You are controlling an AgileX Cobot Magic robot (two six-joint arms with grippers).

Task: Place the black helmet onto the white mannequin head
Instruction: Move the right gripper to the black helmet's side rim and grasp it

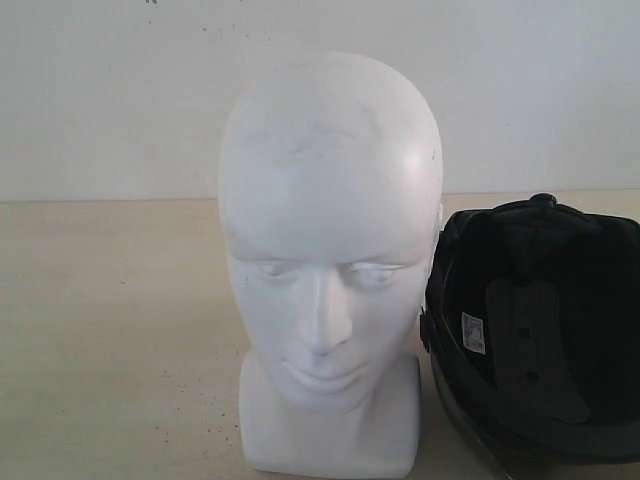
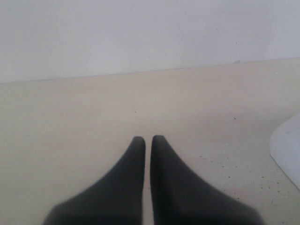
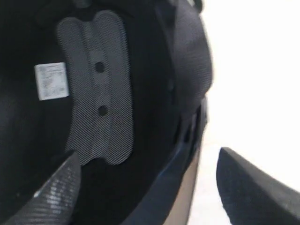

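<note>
The white mannequin head (image 1: 330,250) stands upright in the middle of the exterior view, facing the camera. Its white base (image 2: 288,154) shows at the edge of the left wrist view. The black helmet (image 1: 540,330) lies just right of the head, its padded inside turned toward the camera. My right gripper (image 3: 147,157) is open and straddles the helmet's rim (image 3: 185,161): one finger sits inside against the dark lining (image 3: 98,93), the other outside, clear of the shell. My left gripper (image 2: 148,138) is shut over bare table, holding nothing. Neither arm shows in the exterior view.
The beige table (image 1: 110,340) stretches left of the head to a plain white wall (image 1: 100,90) behind. A white label (image 3: 50,80) is stuck inside the helmet. The helmet runs off the right and lower edges of the exterior view.
</note>
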